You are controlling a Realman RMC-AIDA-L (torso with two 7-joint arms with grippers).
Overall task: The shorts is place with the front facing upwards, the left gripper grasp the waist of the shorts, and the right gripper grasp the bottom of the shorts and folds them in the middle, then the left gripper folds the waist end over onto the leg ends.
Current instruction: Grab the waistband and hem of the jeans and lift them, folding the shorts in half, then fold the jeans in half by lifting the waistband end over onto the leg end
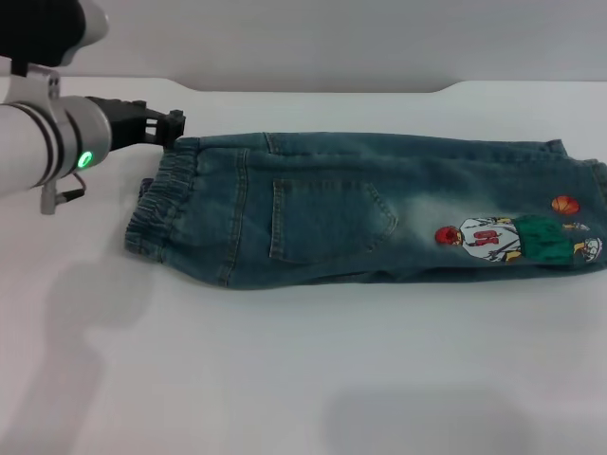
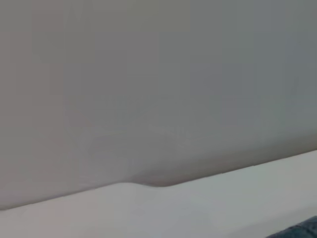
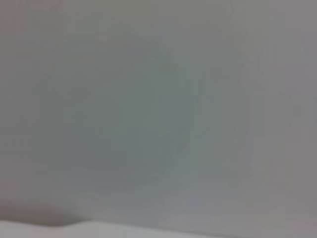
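Note:
The denim shorts (image 1: 360, 213) lie flat on the white table (image 1: 285, 360), doubled lengthwise, with a patch pocket and a cartoon print (image 1: 517, 239) on top. The puckered elastic waist (image 1: 152, 210) points left and the leg ends (image 1: 590, 204) reach the right edge of the head view. My left gripper (image 1: 173, 125), a black claw on the arm with the green ring light, hovers at the far corner of the waist. Whether it touches the cloth is unclear. A sliver of the denim (image 2: 303, 230) shows in the left wrist view. The right gripper is out of view.
A grey wall (image 1: 332, 38) rises behind the table's far edge, which has a shallow notch (image 1: 455, 87). Bare white tabletop stretches in front of the shorts. The right wrist view shows only the wall and a thin strip of the table (image 3: 148, 232).

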